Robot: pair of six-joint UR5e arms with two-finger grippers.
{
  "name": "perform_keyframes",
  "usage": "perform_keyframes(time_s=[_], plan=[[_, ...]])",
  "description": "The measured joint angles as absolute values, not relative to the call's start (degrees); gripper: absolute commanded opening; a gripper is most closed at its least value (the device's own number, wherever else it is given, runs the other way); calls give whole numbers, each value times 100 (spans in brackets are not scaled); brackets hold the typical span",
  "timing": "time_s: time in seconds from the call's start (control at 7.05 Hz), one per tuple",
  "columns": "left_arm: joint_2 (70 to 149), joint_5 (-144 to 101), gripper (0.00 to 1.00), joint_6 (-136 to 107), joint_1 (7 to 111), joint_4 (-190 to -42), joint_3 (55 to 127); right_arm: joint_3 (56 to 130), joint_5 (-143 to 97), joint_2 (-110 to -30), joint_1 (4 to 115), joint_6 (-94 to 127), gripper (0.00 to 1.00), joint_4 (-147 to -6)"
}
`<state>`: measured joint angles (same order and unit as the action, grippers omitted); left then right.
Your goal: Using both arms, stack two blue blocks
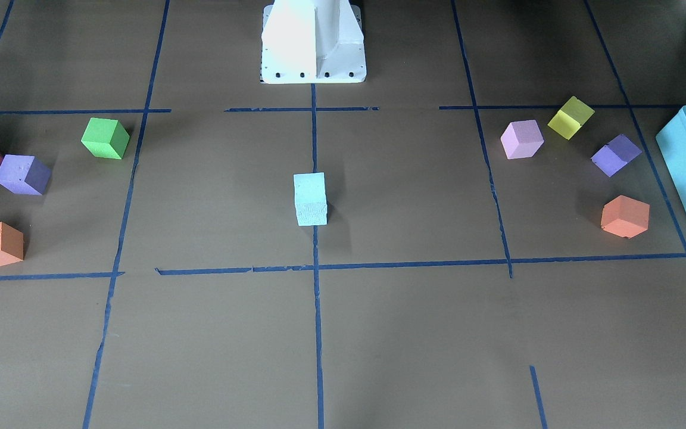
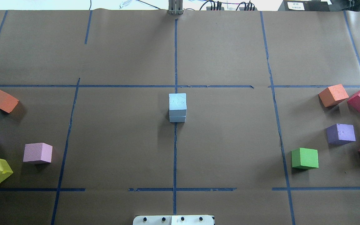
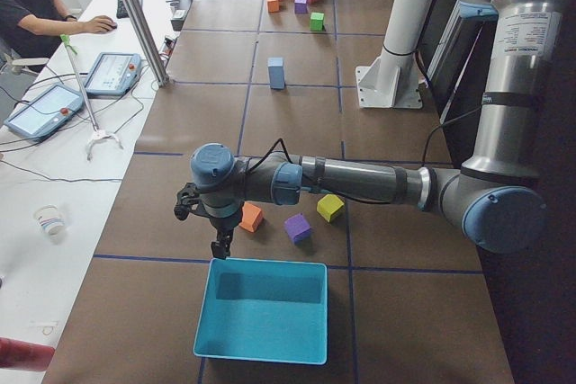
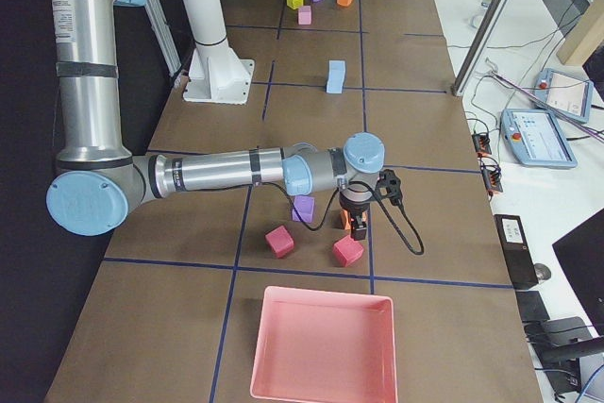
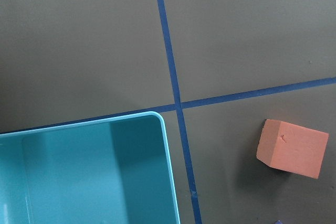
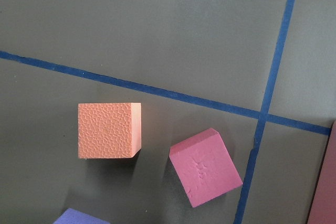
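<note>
Two blue blocks (image 2: 177,107) stand stacked, one on the other, on the worktop (image 2: 230,140) at the centre tape line, in the middle of the overhead frame. In the left side view, the left arm (image 3: 342,182) reaches across mid-frame, its tip by the teal tray's (image 3: 261,321) far rim, near an orange cube (image 3: 251,217). In the right side view, the right arm (image 4: 236,172) stretches over pink cubes (image 4: 347,251), the pink tray (image 4: 321,346) at the bottom. I cannot tell whether either arm's jaws are wide or narrow.

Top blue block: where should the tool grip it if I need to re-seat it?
Probably from straight above, pinching two opposite side faces of the top blue block: it sits level and square on the lower blue block, all sides exposed.
</note>
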<state>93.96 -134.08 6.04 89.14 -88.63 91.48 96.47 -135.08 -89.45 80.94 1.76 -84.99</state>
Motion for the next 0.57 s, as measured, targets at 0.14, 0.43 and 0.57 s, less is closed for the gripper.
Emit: perform_keyframes(time_s=[0.14, 0.43, 0.57], plan=[[9378, -13407, 100, 601, 8903, -8861, 9154, 9636, -13515, -8961, 8094, 174, 100, -8492], [9373, -13411, 100, 598, 8896, -8858, 9171, 9613, -13651, -9000, 8122, 158, 100, -8477], [9375, -13410, 100, 598, 8895, -8851, 9174, 9610, -13745, -9034, 8187, 109, 100, -8476]])
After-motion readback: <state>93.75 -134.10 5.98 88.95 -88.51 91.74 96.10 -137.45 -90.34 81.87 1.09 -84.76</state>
